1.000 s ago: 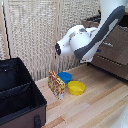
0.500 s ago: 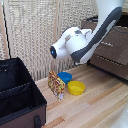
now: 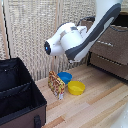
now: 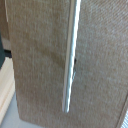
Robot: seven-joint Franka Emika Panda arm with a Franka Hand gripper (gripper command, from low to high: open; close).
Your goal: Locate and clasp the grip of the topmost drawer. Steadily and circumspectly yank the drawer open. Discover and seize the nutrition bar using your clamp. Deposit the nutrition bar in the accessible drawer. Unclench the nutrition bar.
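The dark-framed dresser stands at the exterior view's right, and its topmost drawer (image 3: 116,42) looks shut. In the wrist view the grey-brown drawer front (image 4: 35,60) fills the picture, with its silver bar handle (image 4: 71,55) close ahead. My white arm (image 3: 75,42) reaches toward the dresser, and my gripper is hidden behind it; no fingers show in the wrist view. The nutrition bar (image 3: 56,84) stands upright on the wooden table top, next to the blue bowl (image 3: 64,77) and the yellow bowl (image 3: 76,88), far from the dresser.
A black open box (image 3: 20,95) sits at the exterior view's left front. A beige slatted wall (image 3: 30,30) is behind. Lower drawers (image 3: 107,65) lie under the topmost one.
My arm's white link has swung a little toward the exterior view's left. The bar and the bowls have not moved.
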